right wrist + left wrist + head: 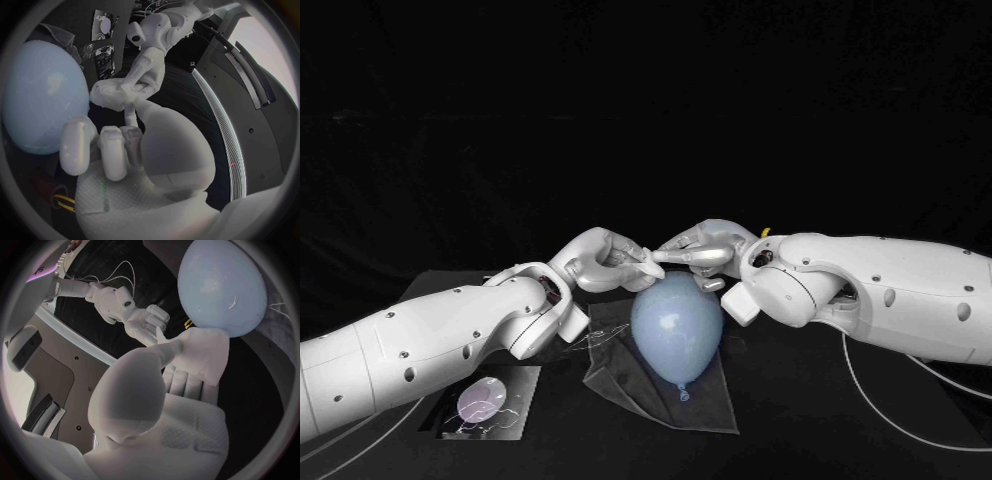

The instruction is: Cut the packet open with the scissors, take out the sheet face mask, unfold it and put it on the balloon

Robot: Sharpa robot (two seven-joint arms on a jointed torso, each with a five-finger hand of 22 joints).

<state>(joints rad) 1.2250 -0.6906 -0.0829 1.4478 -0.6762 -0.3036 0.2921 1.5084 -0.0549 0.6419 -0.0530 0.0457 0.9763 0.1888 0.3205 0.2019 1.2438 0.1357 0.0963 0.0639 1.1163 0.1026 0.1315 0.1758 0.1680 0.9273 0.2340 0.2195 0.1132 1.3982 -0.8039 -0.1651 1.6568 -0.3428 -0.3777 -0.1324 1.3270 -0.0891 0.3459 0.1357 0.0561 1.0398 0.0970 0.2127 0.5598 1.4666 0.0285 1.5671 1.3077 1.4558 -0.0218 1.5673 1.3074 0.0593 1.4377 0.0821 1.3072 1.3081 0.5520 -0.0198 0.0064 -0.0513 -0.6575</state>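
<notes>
My left hand [606, 262] pinching the folded mask [648, 263] at the far end of the balloon [675, 325], my right hand [708, 250] touching it too, its grip I cannot tell, balloon lying on a cloth [620, 385] on the worktop [805, 425]

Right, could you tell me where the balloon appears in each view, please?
Head view: the balloon lies mid-table on a dark cloth.
Left wrist view: it sits just beyond the sheet face mask.
Right wrist view: it looms beside the same mask.
Shared landmark: the sheet face mask, at the balloon's rounded end.
</notes>
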